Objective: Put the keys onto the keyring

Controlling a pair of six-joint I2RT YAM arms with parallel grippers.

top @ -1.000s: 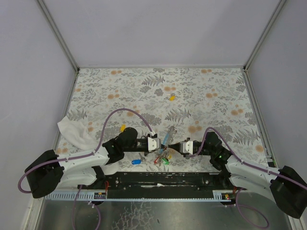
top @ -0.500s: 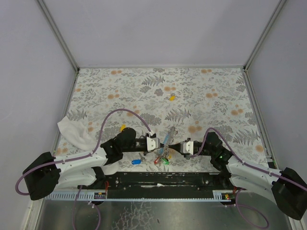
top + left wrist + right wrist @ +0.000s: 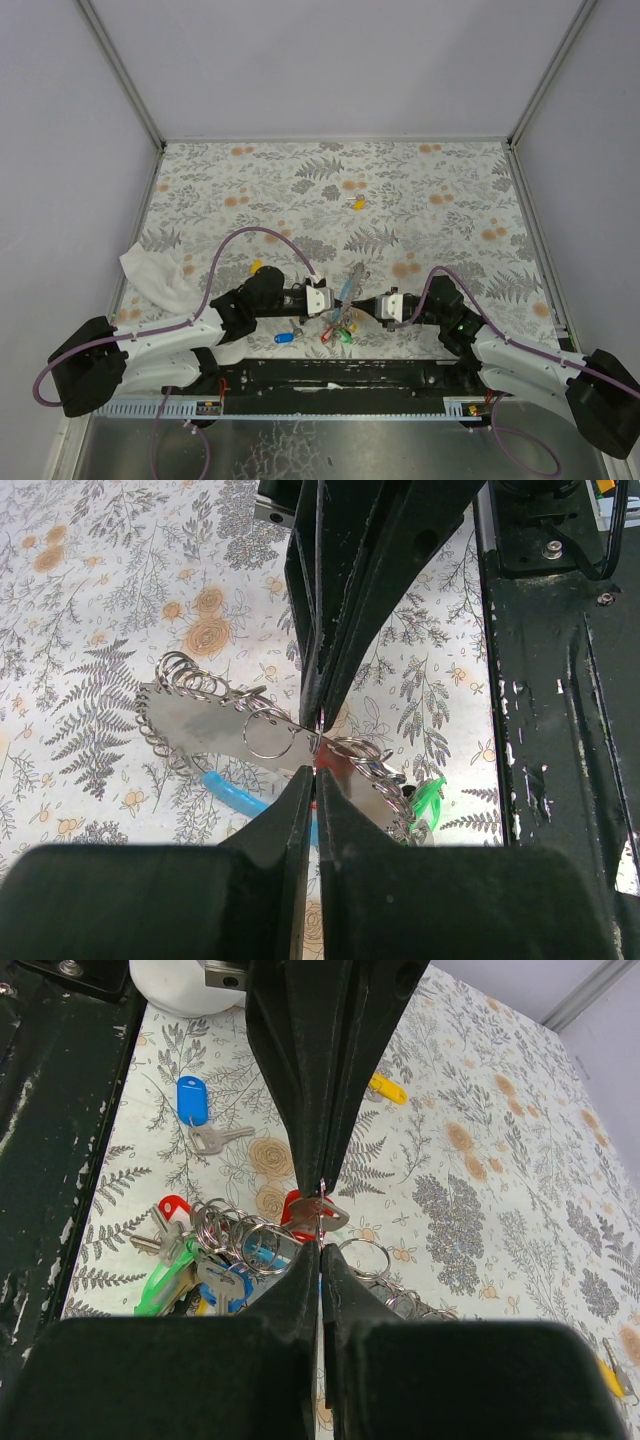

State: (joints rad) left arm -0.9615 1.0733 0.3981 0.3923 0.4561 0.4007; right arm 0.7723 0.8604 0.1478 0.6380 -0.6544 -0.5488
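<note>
- Two pairs of fingertips meet tip to tip, and the thin wire between them is hard to make out.
- On the left, the left gripper (image 3: 313, 777) has its jaws pressed together on the keyring (image 3: 240, 1245), beside a red key (image 3: 335, 765).
- Opposite it, the right gripper (image 3: 320, 1250) is pinched onto the same wire.
- Lying loose are a white cloth (image 3: 155, 275), a blue key (image 3: 192, 1100) and a yellow key (image 3: 388, 1088).

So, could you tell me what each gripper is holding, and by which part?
The left gripper pinches the keyring at a wire loop. The right gripper pinches something thin beside the red key; what exactly is unclear.
</note>
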